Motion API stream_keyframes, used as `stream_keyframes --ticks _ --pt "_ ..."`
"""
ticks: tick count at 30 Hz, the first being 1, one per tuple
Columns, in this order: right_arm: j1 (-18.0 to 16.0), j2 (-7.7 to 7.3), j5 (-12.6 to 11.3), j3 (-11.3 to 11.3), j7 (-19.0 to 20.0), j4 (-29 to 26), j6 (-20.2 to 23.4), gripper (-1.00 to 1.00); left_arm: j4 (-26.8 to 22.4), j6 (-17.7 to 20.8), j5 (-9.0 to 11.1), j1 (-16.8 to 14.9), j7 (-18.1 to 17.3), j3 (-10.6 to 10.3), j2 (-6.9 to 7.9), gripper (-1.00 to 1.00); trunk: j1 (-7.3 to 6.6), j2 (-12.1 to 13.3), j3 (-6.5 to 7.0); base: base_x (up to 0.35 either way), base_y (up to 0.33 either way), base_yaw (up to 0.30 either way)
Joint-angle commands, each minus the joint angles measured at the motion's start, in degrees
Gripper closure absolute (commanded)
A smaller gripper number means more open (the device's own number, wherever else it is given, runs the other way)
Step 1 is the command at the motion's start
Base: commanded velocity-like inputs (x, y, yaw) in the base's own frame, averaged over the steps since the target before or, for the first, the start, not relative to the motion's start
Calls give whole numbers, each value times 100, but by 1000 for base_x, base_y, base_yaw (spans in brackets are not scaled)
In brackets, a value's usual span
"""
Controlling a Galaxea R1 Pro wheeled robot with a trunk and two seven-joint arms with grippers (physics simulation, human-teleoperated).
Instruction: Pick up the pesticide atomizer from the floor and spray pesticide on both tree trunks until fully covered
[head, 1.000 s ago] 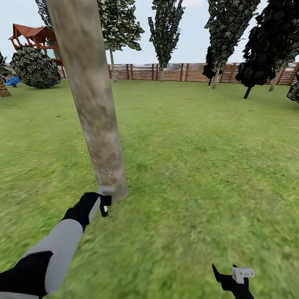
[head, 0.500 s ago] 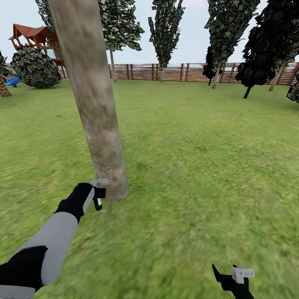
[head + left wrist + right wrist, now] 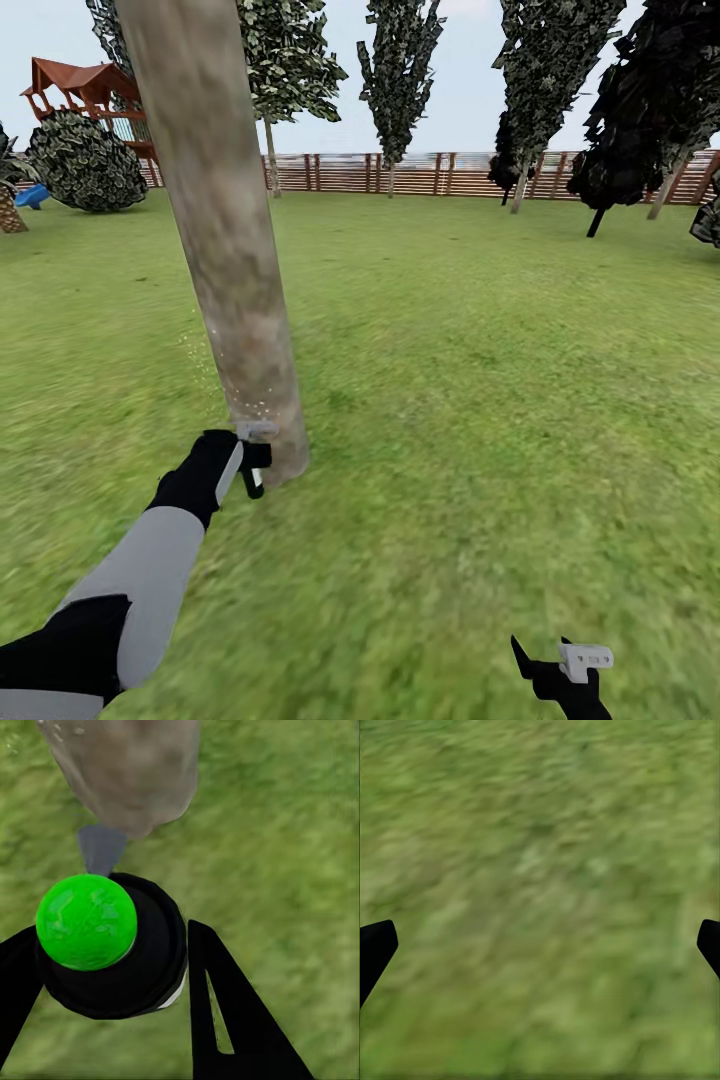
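The tree trunk [image 3: 225,240] carries only scattered pesticide specks [image 3: 255,408] near its base (most bark looks bare). The left gripper [image 3: 105,967] grasps the atomizer [image 3: 97,937] beside it; the right gripper [image 3: 540,945] hangs spread, unladen.

Tree trunk [image 3: 235,270] blocks ahead (open grass [image 3: 500,400] rightward)

Grass lawn [image 3: 480,400] w/ slat fence [image 3: 440,172], playset [image 3: 85,90].
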Motion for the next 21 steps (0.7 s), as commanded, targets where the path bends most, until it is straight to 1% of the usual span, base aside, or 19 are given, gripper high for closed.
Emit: stream_keyframes --ticks 1,2,3,4,5,7,8,9,10,12,14,15,16,17,18,19,21 --pt "0 0 0 1 0 0 -2 -100 -5 8 12 0 -1 8 76 100 0 0 0 0 0 0" --pt "0 0 0 1 0 0 -1 -100 -16 13 15 0 -1 13 150 100 0 0 0 0 0 0" --pt "0 0 0 2 0 0 -1 -100 -72 24 24 0 -11 31 376 100 0 0 0 0 0 0" --pt "0 0 0 1 0 0 0 -100 -101 51 26 0 -63 37 510 100 0 0 0 0 0 0" --pt "-1 0 0 0 0 0 2 -100 -129 70 22 6 -106 22 538 100 0 0 0 0 0 0" --pt "-2 0 0 1 0 0 1 -100 -297 169 14 21 -141 3 502 100 0 0 0 -142 0 0" --pt "-1 0 0 -1 0 0 -3 -100 -456 358 13 20 -149 -1 416 100 0 0 0 -193 0 0" --pt "0 0 0 -2 0 0 -4 -100 -582 502 11 17 -152 -6 293 100 0 0 0 -79 0 0" --pt "0 0 0 -4 0 0 -4 -100 -708 581 5 14 -153 -8 189 100 0 0 0 -32 0 0" --pt "0 0 0 -4 0 0 -5 -100 -805 617 1 16 -151 -9 146 100 0 0 0 -17 0 0" --pt "0 0 0 1 0 0 -1 -100 -869 645 2 19 -157 -4 196 100 0 0 0 -3 0 0" --pt "0 0 0 1 0 0 0 -100 -879 649 -3 15 -158 18 246 100 0 0 0 -1 0 0" --pt "0 0 0 1 0 0 0 -100 -882 653 7 13 -160 27 345 100 0 0 0 0 0 0" --pt "0 0 0 0 0 0 2 -100 -886 689 20 11 -164 37 533 100 0 0 0 0 0 0" --pt "0 0 0 -1 0 0 3 -100 -894 750 25 14 -167 25 619 100 0 0 0 0 0 0" --pt "0 0 0 1 0 0 2 -100 -905 776 25 14 -167 13 604 100 0 0 0 0 0 0" --pt "0 0 0 1 0 0 3 -100 -978 813 22 10 -167 2 502 100 0 0 0 0 0 0"
